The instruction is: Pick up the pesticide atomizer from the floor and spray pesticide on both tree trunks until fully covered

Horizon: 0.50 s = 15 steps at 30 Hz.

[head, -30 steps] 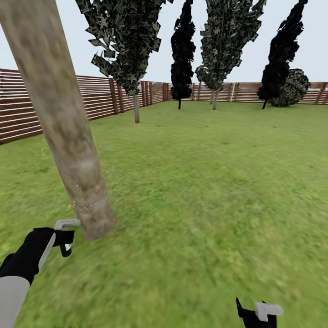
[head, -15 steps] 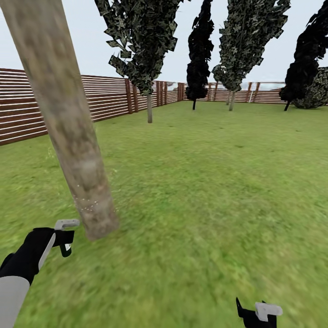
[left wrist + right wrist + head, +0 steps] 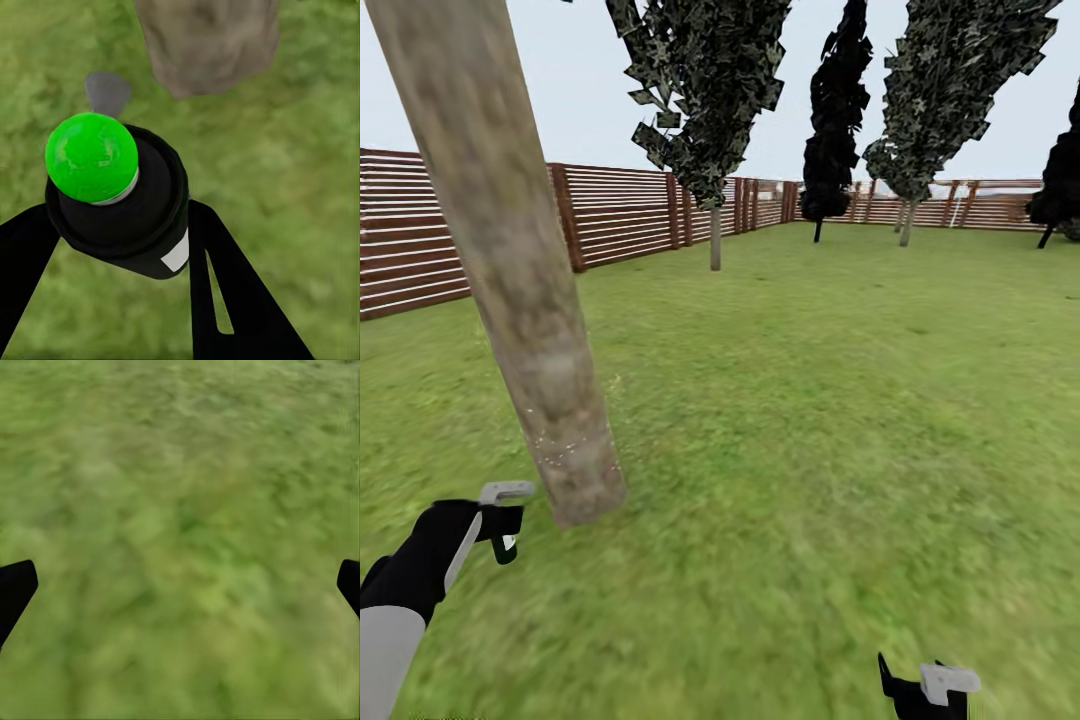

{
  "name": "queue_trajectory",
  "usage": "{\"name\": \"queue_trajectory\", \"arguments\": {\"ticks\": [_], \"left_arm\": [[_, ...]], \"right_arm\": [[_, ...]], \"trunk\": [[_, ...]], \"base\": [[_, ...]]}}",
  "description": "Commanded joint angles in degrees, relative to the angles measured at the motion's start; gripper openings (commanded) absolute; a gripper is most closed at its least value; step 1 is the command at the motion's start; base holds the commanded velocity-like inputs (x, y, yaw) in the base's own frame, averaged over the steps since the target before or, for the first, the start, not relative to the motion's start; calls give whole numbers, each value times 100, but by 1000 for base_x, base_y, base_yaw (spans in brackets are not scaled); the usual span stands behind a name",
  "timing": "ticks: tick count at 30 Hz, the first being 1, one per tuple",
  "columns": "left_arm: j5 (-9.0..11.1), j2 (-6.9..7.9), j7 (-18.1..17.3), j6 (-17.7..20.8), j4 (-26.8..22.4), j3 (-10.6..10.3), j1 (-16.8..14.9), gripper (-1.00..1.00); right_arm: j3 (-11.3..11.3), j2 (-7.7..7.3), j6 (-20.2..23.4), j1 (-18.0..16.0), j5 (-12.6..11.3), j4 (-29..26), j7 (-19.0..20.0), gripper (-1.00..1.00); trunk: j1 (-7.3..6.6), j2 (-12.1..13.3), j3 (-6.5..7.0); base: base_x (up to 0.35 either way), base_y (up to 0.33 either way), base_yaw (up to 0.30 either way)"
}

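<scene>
One tree trunk (image 3: 510, 270) leans close ahead, white specks (image 3: 560, 445) near its base. The left end effector (image 3: 120, 225) clamps the atomizer (image 3: 112, 187). The right end effector (image 3: 180, 585) is spread wide, empty, above grass (image 3: 180, 472).

A brown horizontal-slat wooden fence (image 3: 620, 215) runs along the left side and across the far end under a pale grey sky (image 3: 575, 110). A near-black tree (image 3: 835, 120) with a thin trunk stands far off by the fence. Another dark tree (image 3: 1060, 190) shows at the far right edge. Two leafy, speckled trees (image 3: 710, 90) (image 3: 950, 90) rise on either side of the first dark one.
</scene>
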Motion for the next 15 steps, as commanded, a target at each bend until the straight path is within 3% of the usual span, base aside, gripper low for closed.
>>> {"name": "queue_trajectory", "arguments": {"ticks": [1, 6, 12, 15], "left_arm": [[-26, -3, -36, 29, -5, 13, -5, -100], [-24, -10, -36, 29, -6, 13, -5, -100], [-12, -12, -36, 29, -6, 9, -5, -100], [-12, -183, -36, 29, -45, 11, -5, -100]], "right_arm": [[-48, 1, -20, -4, 0, 4, 57, 100], [-48, 1, -20, -4, 0, 4, 57, 100], [-48, -5, -20, -4, 0, 4, 50, 100], [-56, -15, -23, -4, 0, -1, 49, 100]], "trunk": [[1, -2, -5], [1, -2, -5], [1, -2, -5], [1, -2, -5]], "base": [[194, -230, 276], [195, -219, 239], [19, -268, 22], [-175, -159, 0]]}}
